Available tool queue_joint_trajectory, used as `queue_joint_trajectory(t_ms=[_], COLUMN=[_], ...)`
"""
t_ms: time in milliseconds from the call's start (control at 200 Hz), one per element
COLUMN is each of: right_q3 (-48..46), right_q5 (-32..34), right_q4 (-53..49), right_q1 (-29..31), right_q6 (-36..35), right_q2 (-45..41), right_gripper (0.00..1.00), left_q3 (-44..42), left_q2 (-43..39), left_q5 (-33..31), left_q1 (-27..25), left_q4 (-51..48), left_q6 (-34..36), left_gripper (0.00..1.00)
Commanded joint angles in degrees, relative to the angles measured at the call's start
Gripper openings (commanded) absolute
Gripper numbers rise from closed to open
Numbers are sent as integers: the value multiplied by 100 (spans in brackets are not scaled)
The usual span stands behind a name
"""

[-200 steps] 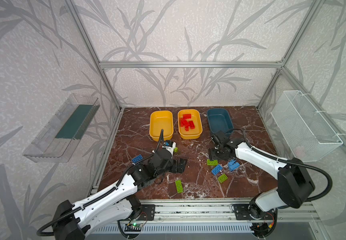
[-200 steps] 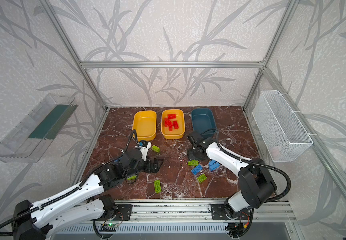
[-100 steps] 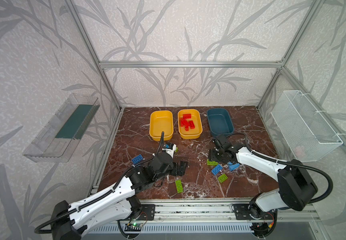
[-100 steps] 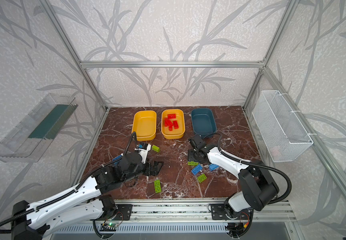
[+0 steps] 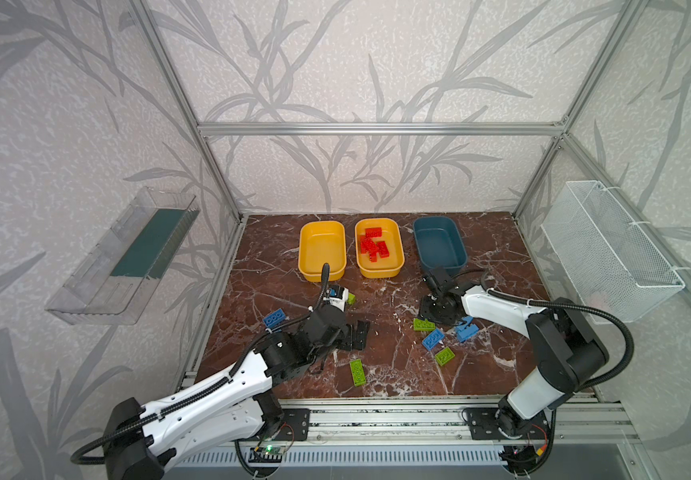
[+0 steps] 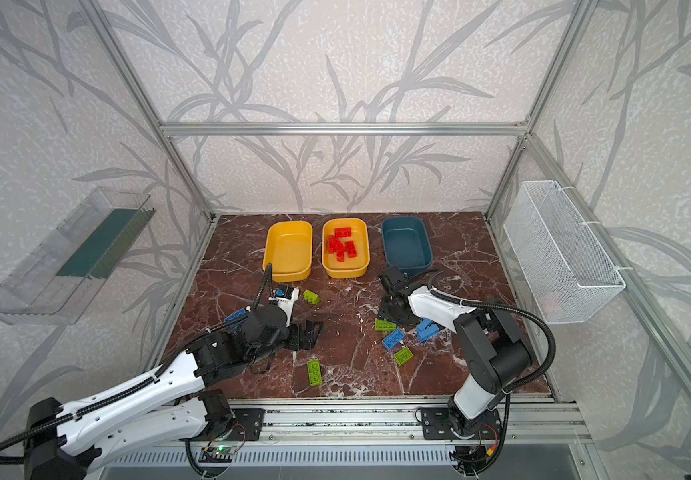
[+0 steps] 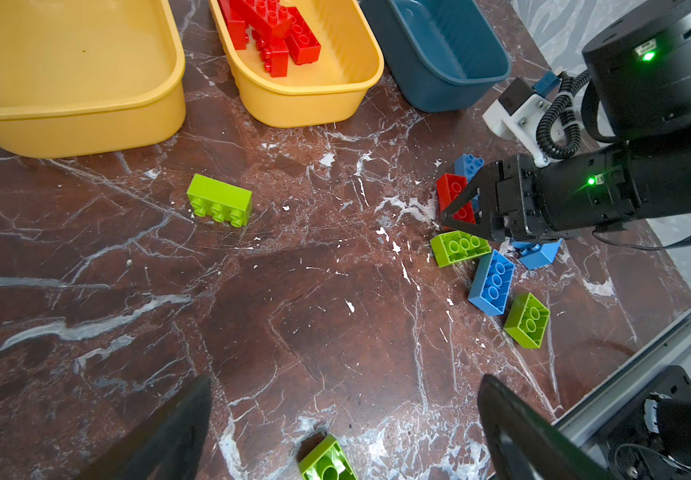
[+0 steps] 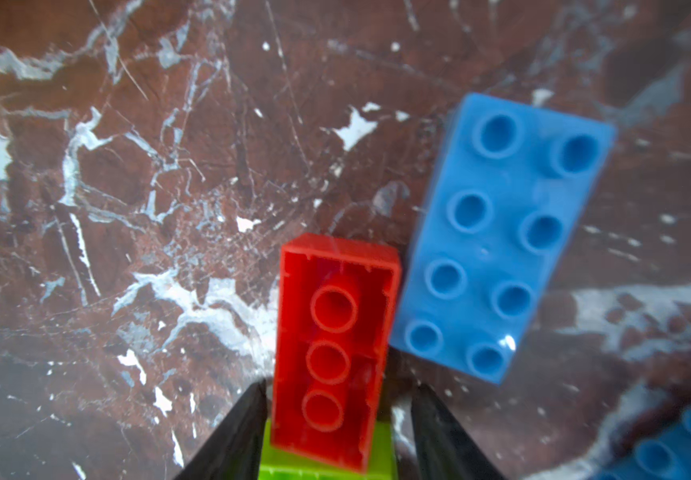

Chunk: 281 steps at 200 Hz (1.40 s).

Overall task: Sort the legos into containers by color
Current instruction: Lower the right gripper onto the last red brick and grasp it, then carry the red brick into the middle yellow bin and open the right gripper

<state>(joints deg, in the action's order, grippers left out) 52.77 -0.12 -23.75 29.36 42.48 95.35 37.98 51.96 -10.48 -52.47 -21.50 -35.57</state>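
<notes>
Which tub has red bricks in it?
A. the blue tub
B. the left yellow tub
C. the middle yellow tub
C: in both top views the red bricks lie piled in the middle yellow tub, while the left yellow tub and the blue tub hold no bricks.
</notes>
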Motion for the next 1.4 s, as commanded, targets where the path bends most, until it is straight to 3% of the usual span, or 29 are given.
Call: queue_joint_trajectory(t_ms=[0,125,385,610,900,1155,1280,1335,1400], right_q3=[243,456,1150,1692,3444,5199,6445,7072,7780], right_q5=[-128,-138,68,154,280,105,53,-11,-178], right_q4=[71,11,-585,-950,-1623,-1282,-1688,-1974,-2330], right_q1=[-27,-28,-32,48,281,279,280,278,287], right_q6=[50,17,-196,-365,-976,-1694,-1905,-1995,-2120], right_q2=[207,508,1055,1143,1354,2591,3481,3872,4274], right_gripper=[55,50,21,14,14,16,17,22,37], left_q3=[107,109,101,105,135,236,328,351,390], left_q2=[39,85,205,347,750,1191,1361,1431,1518], left_q5=[-262,-333,-498,-562,-237,249,344,387,449], left_q1=[-18,-18,-4,57,506,1159,1390,1452,1495], left_q4=[-120,-113,-35,106,345,605,678,715,717], left_q6=[72,135,274,349,417,442,479,472,463], left_gripper=[99,99,99,99,99,99,99,99,99])
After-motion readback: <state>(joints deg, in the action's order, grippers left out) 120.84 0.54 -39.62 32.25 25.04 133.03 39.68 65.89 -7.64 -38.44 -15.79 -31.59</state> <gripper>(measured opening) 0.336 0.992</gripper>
